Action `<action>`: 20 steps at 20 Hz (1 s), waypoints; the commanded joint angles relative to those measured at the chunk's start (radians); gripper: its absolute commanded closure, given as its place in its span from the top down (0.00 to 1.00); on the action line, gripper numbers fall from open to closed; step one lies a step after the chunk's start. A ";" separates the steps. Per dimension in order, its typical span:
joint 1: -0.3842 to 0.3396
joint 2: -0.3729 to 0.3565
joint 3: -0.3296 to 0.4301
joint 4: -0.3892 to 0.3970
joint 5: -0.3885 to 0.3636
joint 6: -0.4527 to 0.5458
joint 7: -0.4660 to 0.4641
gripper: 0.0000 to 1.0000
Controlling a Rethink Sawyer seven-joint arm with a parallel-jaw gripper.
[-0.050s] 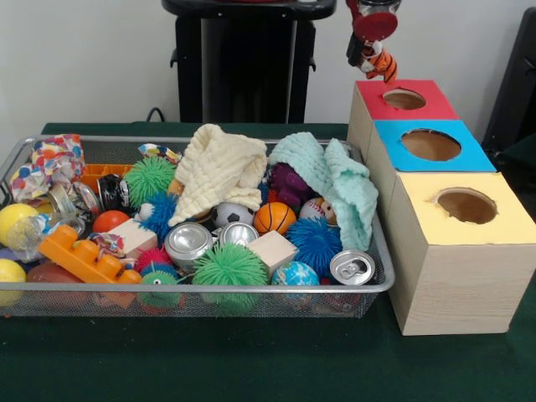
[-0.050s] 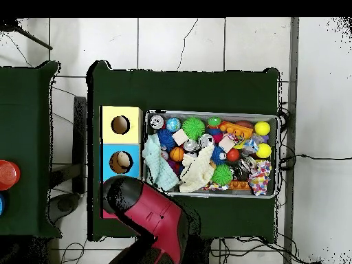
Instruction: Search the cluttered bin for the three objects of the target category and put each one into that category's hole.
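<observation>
My gripper (image 1: 369, 50) hangs at the top right of the front view, shut on a small orange, black and white striped toy (image 1: 383, 66). The toy dangles just above the back edge of the red box (image 1: 373, 105), behind its round hole (image 1: 404, 99). The wire bin (image 1: 209, 287) to the left is full of mixed toys, with a purple plush (image 1: 289, 184) half under a mint cloth (image 1: 335, 176). In the overhead view the red arm (image 2: 155, 216) covers the red box and hides the gripper.
A blue box (image 1: 394, 142) and a yellow box (image 1: 419, 218), each with a hole, stand in line in front of the red box. The bin holds a cream cloth (image 1: 219, 167), a basketball (image 1: 275, 218), cans (image 1: 188, 243), spiky balls (image 1: 229, 268) and an orange brick (image 1: 84, 255).
</observation>
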 commanded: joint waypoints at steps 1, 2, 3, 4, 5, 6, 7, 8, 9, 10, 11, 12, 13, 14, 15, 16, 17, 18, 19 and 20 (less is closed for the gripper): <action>-0.037 0.052 0.065 -0.154 -0.010 0.127 0.313 0.00; -0.039 0.053 0.064 -0.159 -0.011 0.132 0.313 0.00; -0.040 0.053 0.065 -0.159 -0.008 0.130 0.311 0.00; -0.041 0.054 0.067 -0.160 -0.007 0.130 0.309 0.00; -0.042 0.054 0.068 -0.161 -0.006 0.129 0.307 0.00; -0.043 0.054 0.068 -0.166 -0.005 0.132 0.309 0.00; -0.042 0.055 0.067 -0.170 -0.005 0.136 0.313 0.00; -0.041 0.056 0.066 -0.174 -0.005 0.140 0.316 0.00; -0.040 0.056 0.066 -0.175 -0.003 0.139 0.317 0.00; -0.040 0.056 0.067 -0.172 0.001 0.134 0.318 0.00; -0.039 0.057 0.068 -0.167 0.002 0.121 0.311 0.00; -0.041 0.055 0.072 -0.158 0.007 0.109 0.303 0.00; -0.042 0.052 0.078 -0.145 0.016 0.095 0.300 0.00; -0.037 0.051 0.079 -0.135 0.021 0.084 0.302 0.00; -0.029 0.050 0.079 -0.127 0.025 0.074 0.309 0.00; -0.020 0.049 0.077 -0.120 0.030 0.067 0.319 0.00; -0.012 0.047 0.080 -0.110 0.036 0.056 0.326 0.00; -0.004 0.045 0.080 -0.100 0.040 0.046 0.328 0.00; 0.001 0.044 0.084 -0.088 0.047 0.033 0.330 0.00; 0.004 0.041 0.088 -0.074 0.052 0.019 0.325 0.00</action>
